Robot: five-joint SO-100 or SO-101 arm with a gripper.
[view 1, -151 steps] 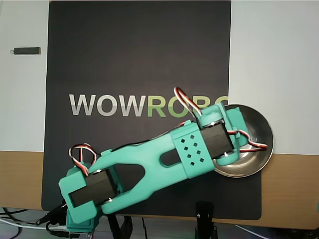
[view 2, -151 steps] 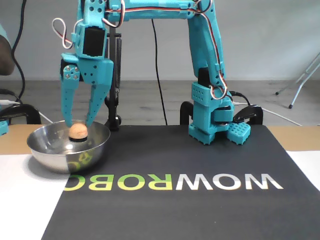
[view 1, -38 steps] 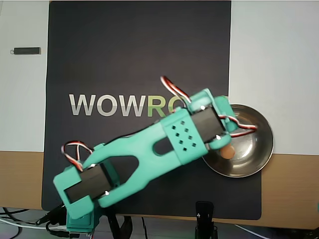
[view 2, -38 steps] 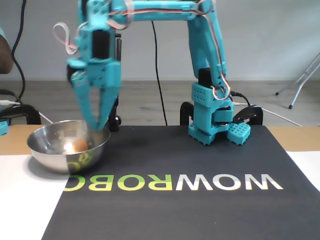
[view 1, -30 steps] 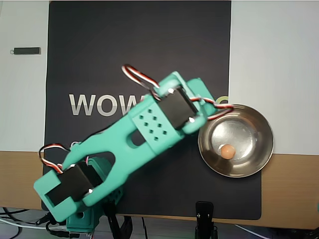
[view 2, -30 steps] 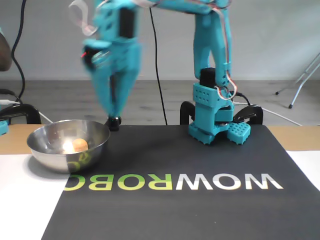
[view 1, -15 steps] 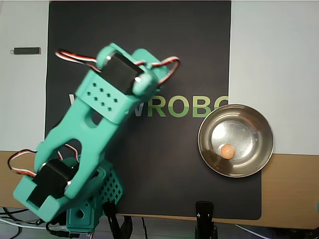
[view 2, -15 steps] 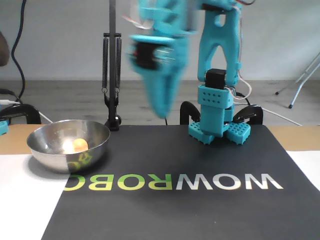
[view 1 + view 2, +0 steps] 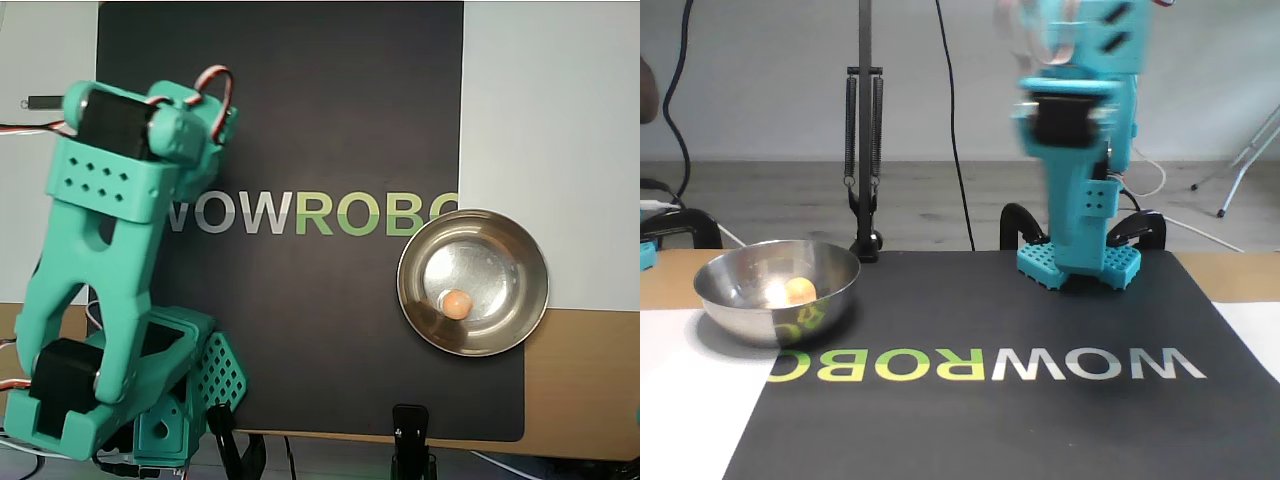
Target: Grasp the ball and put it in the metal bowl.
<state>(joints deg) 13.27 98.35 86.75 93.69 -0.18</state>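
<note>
The ball [image 9: 456,303], small and pale orange-tan, lies loose inside the metal bowl [image 9: 530,252], slightly left of its centre in the overhead view. The fixed view shows the ball [image 9: 798,291] resting low in the shiny bowl [image 9: 750,312] at the left. The teal arm stands far from the bowl, over the left side of the mat in the overhead view, where its wrist [image 9: 125,135] hides the fingers. My gripper [image 9: 1081,258] hangs blurred in front of the arm's base in the fixed view, holding nothing that I can see. Its jaws cannot be made out.
A black mat [image 9: 330,120] lettered WOWROBO covers the middle, with white sheets [image 9: 550,120] on either side and bare wood at the front. A small dark stick [image 9: 40,101] lies at the upper left. A black clamp [image 9: 410,430] and a lamp stand [image 9: 862,150] border the mat.
The gripper let the ball go into the bowl and rose. The arm then swung away from the bowl, leftward in the overhead view, right in the fixed view. The ball stayed put.
</note>
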